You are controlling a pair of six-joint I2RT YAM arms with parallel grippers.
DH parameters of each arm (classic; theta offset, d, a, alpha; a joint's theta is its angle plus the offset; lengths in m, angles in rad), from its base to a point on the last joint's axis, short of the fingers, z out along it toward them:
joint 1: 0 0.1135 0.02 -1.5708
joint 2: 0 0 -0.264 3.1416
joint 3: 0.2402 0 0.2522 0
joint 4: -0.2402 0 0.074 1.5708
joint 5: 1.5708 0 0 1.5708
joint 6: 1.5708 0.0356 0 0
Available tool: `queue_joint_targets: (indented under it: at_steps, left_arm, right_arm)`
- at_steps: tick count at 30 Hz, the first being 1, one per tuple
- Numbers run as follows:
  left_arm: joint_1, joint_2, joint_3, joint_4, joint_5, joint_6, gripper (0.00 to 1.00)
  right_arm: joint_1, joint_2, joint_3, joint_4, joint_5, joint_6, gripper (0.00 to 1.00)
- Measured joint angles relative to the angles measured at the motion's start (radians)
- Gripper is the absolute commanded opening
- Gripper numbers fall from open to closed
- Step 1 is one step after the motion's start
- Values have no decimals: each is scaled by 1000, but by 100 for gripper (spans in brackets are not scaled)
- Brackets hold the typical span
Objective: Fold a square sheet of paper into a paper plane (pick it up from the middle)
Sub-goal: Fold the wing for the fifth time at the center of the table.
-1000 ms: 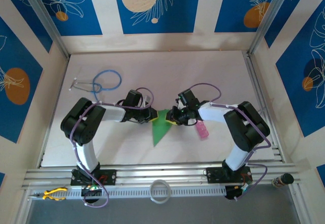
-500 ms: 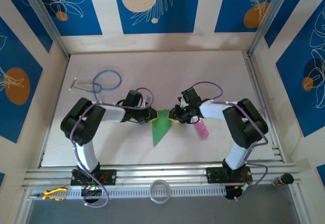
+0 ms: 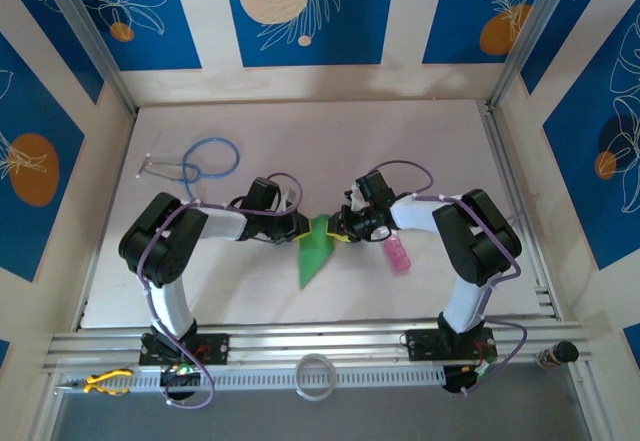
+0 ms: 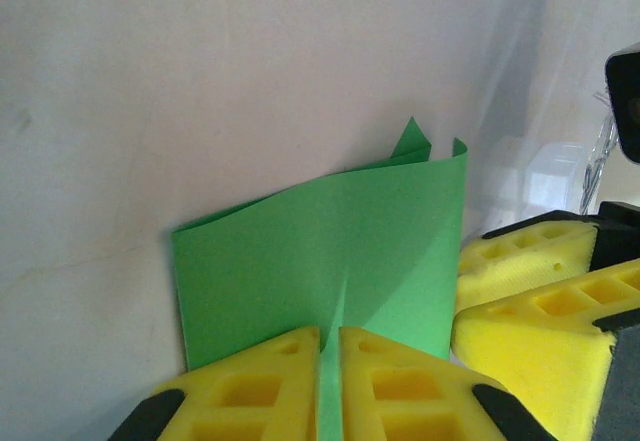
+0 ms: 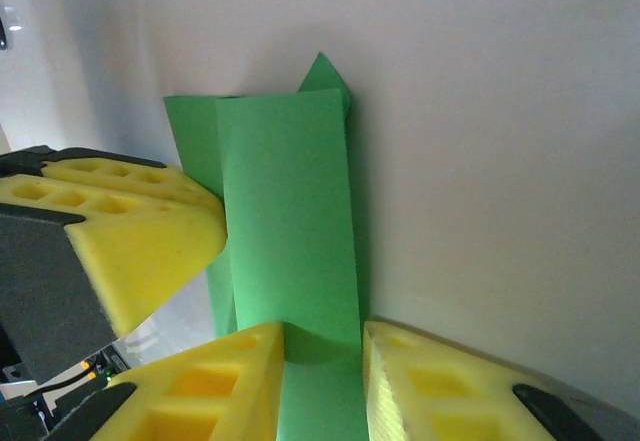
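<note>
The square sheet of paper point(image 3: 313, 251) lies mid-table as a narrow creased green shape whose point faces the near edge. My left gripper point(image 3: 298, 229) is at its upper left edge. In the left wrist view the left gripper point(image 4: 330, 366) is shut on a thin ridge of the paper point(image 4: 320, 241), and the right gripper's yellow fingers point(image 4: 530, 291) show close by. My right gripper point(image 3: 343, 231) is at the paper's upper right. In the right wrist view the right gripper point(image 5: 322, 371) is part open, its fingers on either side of a curled green flap point(image 5: 290, 221).
A small pink bottle point(image 3: 398, 254) lies just right of the right gripper. A blue-tubed stethoscope point(image 3: 205, 158) rests at the far left. A white ring point(image 3: 316, 376) and a yellow-handled tool point(image 3: 105, 381) sit on the near rail. Walls close in the table's sides.
The right gripper has shifted a little left, and the green shape now looks narrower. The left gripper has stayed put.
</note>
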Motion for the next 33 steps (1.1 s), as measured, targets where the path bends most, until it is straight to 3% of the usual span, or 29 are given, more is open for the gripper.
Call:
queue_joint_targets:
  at_steps: [18, 33]
  left_arm:
    - [0, -2, -3, 0, 0, 0, 15]
    - [1, -5, -3, -6, 0, 0, 15]
  right_arm:
    - [0, -54, -74, 62, -98, 21, 27]
    - [0, -27, -66, 90, -103, 30, 23]
